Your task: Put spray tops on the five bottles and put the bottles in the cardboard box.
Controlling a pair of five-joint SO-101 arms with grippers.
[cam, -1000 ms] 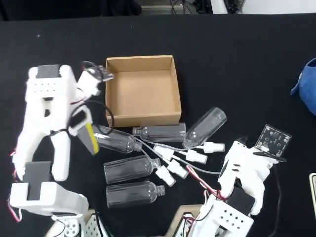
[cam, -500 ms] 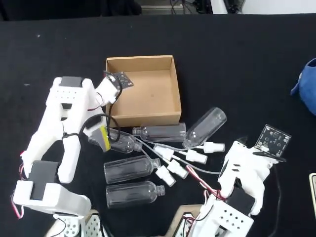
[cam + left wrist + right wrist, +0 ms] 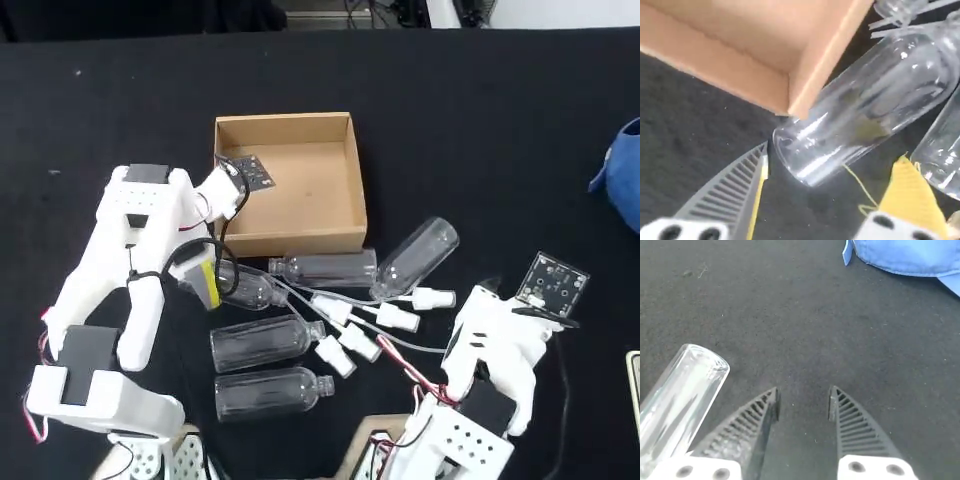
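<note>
On black table (image 3: 500, 120), open cardboard box (image 3: 290, 243) sits centre-back, nothing inside. Five clear bottles (image 3: 262, 342) lie on their sides just in front of box, necks open. White spray tops (image 3: 398, 318) w/ thin tubes lie loose among them. L gripper (image 3: 832, 157), jaws spread wide, hangs at box corner nearest it, over base of nearest bottle (image 3: 875, 100), not pinching it. R gripper (image 3: 804, 391), jaws apart & holding nothing, is low over bare table near base of slanted bottle (image 3: 680, 390).
</note>
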